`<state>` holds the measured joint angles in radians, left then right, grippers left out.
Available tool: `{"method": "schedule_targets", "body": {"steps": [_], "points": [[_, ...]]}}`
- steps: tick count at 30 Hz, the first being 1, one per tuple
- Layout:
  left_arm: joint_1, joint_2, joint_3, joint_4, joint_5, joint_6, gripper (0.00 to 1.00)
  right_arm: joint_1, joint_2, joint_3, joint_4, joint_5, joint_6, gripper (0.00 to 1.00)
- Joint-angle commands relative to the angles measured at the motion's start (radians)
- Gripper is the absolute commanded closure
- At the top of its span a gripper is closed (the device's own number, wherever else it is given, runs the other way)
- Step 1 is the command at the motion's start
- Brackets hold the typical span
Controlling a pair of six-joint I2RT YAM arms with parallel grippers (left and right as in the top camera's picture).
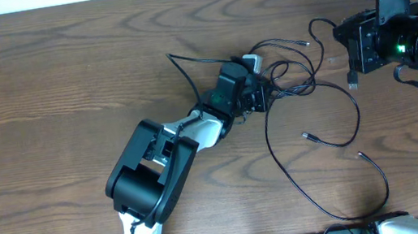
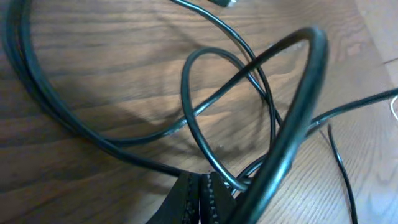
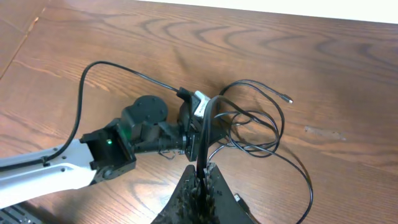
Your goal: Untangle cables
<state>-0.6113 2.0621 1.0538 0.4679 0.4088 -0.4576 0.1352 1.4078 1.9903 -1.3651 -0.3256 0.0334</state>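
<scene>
The brown wooden table point(image 1: 48, 82) lies open at 12 o'clock of the thin black cables point(image 1: 282, 82). A stray strand crosses 10 and loose loops 5. The black-and-white left arm point(image 1: 159, 169) blocks 8, the black right arm point(image 1: 403, 40) 3.

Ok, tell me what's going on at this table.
Two robot arms are working on a tangle of black cables on the wooden table. The left gripper is shut in the middle of the knot, apparently pinching a strand. The right gripper is shut on another strand that arches up from the tangle. Several loose ends trail outward, and the knot is not yet undone.
</scene>
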Motion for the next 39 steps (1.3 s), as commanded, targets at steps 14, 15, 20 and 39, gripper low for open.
{"method": "schedule_targets", "body": {"steps": [14,15,20,39], "points": [[0.097,-0.253,0.019,-0.132,0.024,0.081,0.93,0.003,-0.003,0.01,-0.001,0.124,-0.003,0.37],[0.1,-0.269,0.019,-0.138,0.024,0.083,0.92,0.003,0.0,0.01,-0.004,0.165,0.006,0.01],[0.102,-0.349,0.019,-0.15,0.024,0.083,0.92,0.003,0.041,0.009,-0.031,0.227,0.03,0.01],[0.275,-0.842,0.026,-0.235,0.025,0.087,0.92,0.048,0.296,-0.369,0.211,0.089,0.077,0.01]]}}
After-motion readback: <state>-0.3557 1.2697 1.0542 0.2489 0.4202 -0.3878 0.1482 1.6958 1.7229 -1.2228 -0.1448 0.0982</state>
